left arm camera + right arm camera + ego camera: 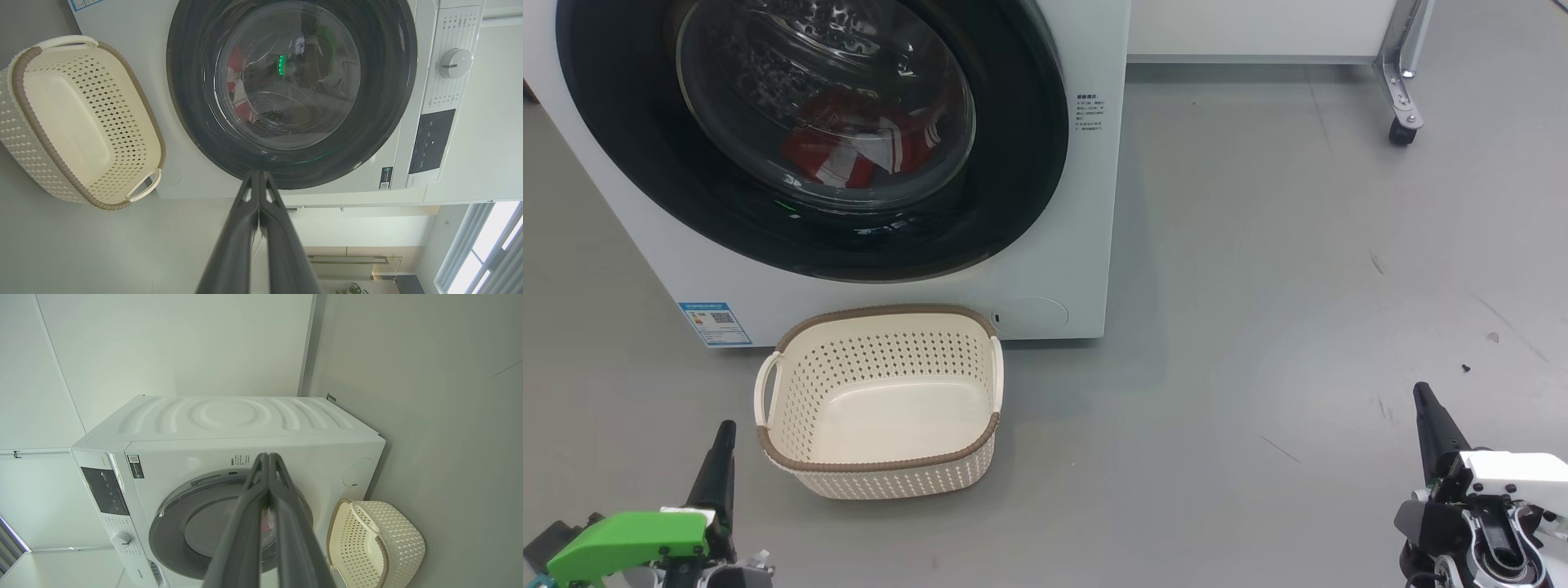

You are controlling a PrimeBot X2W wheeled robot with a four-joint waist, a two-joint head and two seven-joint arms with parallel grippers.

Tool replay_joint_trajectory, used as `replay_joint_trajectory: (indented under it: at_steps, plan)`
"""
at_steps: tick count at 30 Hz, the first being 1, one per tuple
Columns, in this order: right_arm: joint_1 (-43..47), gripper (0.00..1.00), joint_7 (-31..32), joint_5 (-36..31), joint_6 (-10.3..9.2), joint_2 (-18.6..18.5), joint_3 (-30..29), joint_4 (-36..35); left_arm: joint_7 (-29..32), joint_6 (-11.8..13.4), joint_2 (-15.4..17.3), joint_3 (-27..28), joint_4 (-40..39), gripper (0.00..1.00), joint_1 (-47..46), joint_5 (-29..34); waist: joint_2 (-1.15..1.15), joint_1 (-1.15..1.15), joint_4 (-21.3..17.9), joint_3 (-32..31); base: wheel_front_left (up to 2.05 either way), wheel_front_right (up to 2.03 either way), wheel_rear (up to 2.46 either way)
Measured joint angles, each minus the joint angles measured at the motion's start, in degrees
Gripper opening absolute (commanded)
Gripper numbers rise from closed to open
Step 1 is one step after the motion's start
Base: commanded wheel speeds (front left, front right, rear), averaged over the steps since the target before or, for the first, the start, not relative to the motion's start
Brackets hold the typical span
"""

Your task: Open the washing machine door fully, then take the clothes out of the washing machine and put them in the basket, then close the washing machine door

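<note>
We saw the washing machine (1058,269) standing on the grey floor (1298,286), its round black washing machine door (1021,171) slightly ajar on the white front. Through the door's glass window the red and white clothes (866,155) lay low in the steel drum. The basket (876,311) sat upright on the floor just in front of the machine's lower edge, below the door, with its bare cream bottom showing; whether its far rim touched the machine we could not tell. A small blue label (716,324) marked the machine's lower corner beside the basket. Our left fingers (715,474) were pressed together with nothing between them, hanging in the air at the lower left of the head view, near the basket's side handle but apart from it. In the left wrist view those fingers (241,228) pointed at the door's lower rim. Our right fingers (1433,429) were likewise closed on nothing, well away from the machine and the basket, above bare floor. In the right wrist view they (245,522) pointed toward the door.
</note>
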Motion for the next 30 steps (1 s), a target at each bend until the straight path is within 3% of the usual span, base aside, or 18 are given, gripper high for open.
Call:
replay_joint_trajectory:
  at_steps: [6, 7, 30]
  plan:
    - [0.47, 0.00, -0.01, 0.01, -0.04, 0.31, 0.07, 0.79, 0.00, 0.08, -0.34, -0.07, 0.85, 0.00, 0.45, 0.10, 0.00, 0.00, 0.00, 0.00, 0.00, 0.00, 0.00]
    - [1.05, 1.00, -0.01, 0.01, -0.04, 0.64, 0.09, 1.45, 0.00, 0.08, -0.65, -0.14, 1.48, 1.00, 0.99, 0.11, 0.00, 0.00, 0.00, 0.00, 0.00, 0.00, 0.00]
    - [2.66, 1.00, -4.10, -3.08, -0.05, 1.22, 1.31, 0.15, -4.21, 0.08, -0.98, -2.01, 0.58, 1.00, 2.26, 1.15, 0.00, 0.00, -0.03, 0.09, 0.00, 0.00, 0.00]
